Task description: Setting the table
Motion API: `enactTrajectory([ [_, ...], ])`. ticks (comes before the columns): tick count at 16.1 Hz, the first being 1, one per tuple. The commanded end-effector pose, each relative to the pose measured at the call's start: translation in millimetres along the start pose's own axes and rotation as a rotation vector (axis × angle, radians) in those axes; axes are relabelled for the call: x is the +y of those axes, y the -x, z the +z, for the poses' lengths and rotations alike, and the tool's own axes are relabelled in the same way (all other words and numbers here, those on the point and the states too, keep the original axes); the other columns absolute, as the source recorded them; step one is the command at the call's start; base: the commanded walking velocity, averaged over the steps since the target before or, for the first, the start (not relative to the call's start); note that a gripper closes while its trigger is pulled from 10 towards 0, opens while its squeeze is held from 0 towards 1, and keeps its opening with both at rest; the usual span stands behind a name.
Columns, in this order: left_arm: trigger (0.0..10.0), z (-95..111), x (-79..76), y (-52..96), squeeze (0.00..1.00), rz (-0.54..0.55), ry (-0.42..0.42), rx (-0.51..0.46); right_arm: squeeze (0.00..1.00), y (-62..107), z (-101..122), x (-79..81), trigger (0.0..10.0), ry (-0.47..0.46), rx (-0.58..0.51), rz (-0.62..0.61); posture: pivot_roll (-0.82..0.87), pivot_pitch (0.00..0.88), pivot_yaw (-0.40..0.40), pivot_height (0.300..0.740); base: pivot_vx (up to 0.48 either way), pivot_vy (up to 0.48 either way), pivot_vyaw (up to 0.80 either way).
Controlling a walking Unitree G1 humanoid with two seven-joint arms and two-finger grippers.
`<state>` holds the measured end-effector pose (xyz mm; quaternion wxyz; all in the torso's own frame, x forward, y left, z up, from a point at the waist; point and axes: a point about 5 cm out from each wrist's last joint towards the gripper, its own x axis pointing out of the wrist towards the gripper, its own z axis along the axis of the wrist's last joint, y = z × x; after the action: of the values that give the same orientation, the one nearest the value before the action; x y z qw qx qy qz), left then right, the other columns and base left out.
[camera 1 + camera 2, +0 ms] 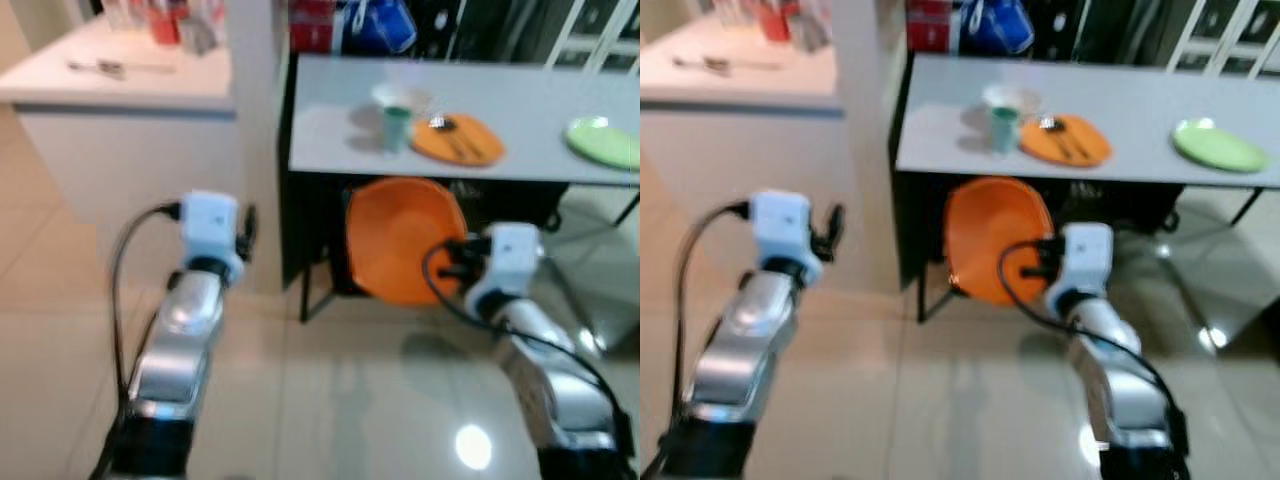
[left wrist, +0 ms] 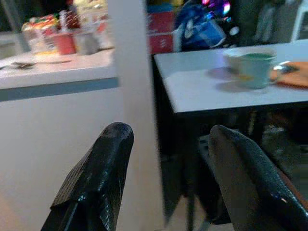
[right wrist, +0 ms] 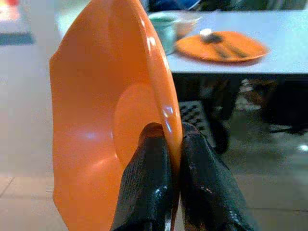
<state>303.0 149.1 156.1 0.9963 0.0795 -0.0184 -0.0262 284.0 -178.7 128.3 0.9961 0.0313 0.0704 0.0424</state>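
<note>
The right end effector (image 3: pixel 172 159) pinches the rim of an orange bowl (image 1: pixel 405 238), held on edge in front of the desk (image 1: pixel 330 125). On the desk sit an orange plate (image 1: pixel 458 138), cup (image 1: pixel 396 126) and green plate (image 1: pixel 603 141). The bowl seems left to place. The left end effector (image 2: pixel 168 159) is spread wide, empty.

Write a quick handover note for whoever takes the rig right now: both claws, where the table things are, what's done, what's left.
Right claw: shut on the rim of the orange bowl, held on edge in front of the table, not yet over it.
Left claw: open, holding nothing, raised near the white counter.
On the table: orange plate with cutlery on it, teal cup, white bowl behind the cup, green plate at the right end.
Left to do: set the orange bowl on the table.
</note>
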Motion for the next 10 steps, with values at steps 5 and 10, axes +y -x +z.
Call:
enactTrajectory([
  [5, 10.0, 2.7, 9.1, 0.8, 0.00, 0.036, -0.019, -0.010, 0.00, -3.3, 10.8, 10.7, 10.0, -0.004, -0.061, 0.032, -0.01, 0.000, -0.043, 0.740, 0.000, -0.398, 0.00],
  [10, 10.0, 3.0, 8.5, -1.1, 0.00, 0.035, -0.019, -0.007, 0.00, -2.0, 12.4, 9.6, 10.0, -0.013, -0.069, 0.028, -0.02, 0.000, -0.036, 0.740, 0.000, -0.407, 0.00],
])
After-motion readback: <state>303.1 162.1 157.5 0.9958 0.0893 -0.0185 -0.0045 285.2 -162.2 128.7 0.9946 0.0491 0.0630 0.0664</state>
